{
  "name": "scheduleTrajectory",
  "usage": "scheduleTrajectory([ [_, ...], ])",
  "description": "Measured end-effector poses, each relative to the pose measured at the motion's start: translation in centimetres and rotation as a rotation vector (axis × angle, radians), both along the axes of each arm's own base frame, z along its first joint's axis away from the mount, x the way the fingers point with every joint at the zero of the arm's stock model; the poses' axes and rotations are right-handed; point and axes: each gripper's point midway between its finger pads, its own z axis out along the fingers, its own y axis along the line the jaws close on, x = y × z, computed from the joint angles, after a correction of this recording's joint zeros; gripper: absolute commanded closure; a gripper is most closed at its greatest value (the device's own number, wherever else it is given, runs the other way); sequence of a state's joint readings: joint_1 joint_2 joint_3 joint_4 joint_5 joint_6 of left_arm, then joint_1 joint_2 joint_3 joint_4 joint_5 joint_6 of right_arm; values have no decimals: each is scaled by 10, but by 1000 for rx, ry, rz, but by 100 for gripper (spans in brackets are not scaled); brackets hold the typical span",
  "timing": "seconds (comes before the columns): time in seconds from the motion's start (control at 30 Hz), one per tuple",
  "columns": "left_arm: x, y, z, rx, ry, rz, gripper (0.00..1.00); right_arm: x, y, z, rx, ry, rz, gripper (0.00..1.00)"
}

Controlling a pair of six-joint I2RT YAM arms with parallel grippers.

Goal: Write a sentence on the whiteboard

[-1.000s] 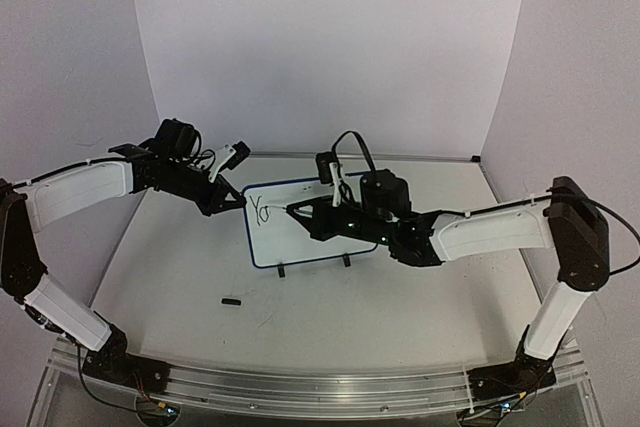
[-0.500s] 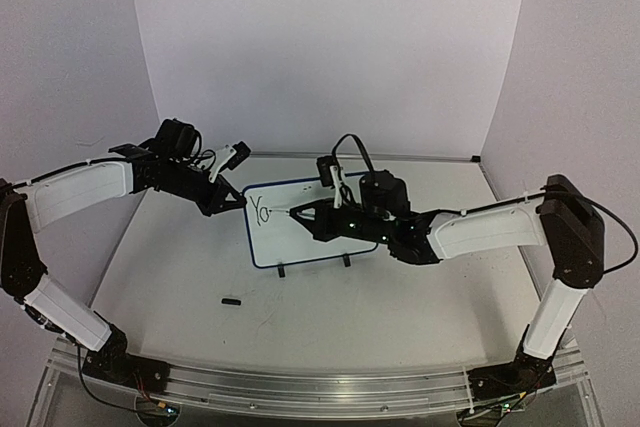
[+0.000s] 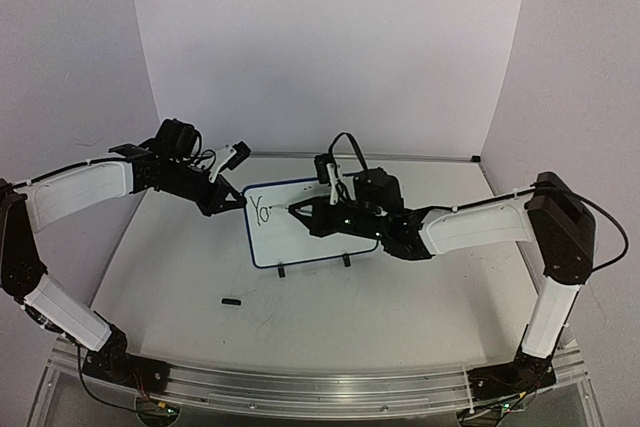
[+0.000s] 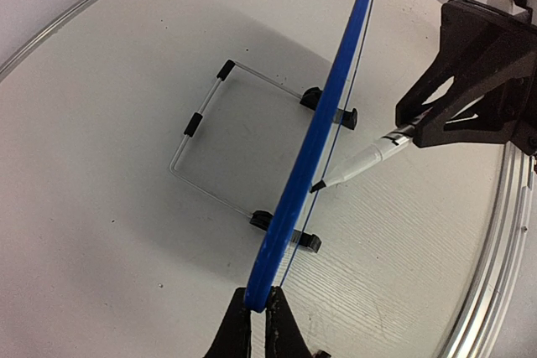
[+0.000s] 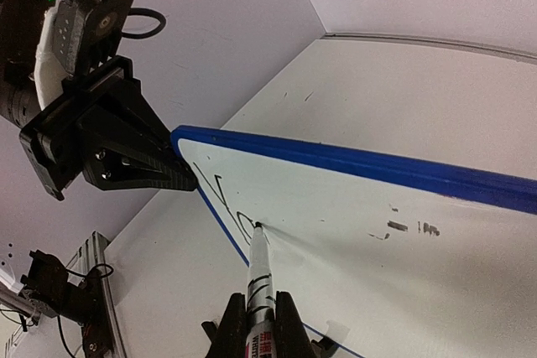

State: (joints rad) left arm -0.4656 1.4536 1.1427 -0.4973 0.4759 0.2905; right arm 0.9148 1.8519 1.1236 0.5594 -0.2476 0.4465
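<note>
near the middle of the table [image 3: 180, 287], the whiteboard [image 3: 300, 249] is stood on its feet, a marker [image 5: 257, 267] clamped in the tightly closed right claw [image 5: 256, 314] is held tip-first against its face beside the first letters of the sentence [image 3: 261, 211], and its upper left corner is pinched in the closed left claw [image 4: 258, 303].

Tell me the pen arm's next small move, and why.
Probably stroke the marker rightward to start the next letter: the right gripper holds its tip against the whiteboard, the sentence stops at "Yo", and the left gripper clamps the frame.
</note>
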Motion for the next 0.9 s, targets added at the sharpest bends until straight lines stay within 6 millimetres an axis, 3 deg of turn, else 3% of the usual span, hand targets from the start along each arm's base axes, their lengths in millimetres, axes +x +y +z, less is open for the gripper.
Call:
scheduleTrajectory([
  [0.5,0,0,0,1,-1,0,100,1,0,-3,-1,5,-4,100],
  [0.9,1,0,0,2,-2,2,100,-2,-3,-22,-27,42,-6,100],
])
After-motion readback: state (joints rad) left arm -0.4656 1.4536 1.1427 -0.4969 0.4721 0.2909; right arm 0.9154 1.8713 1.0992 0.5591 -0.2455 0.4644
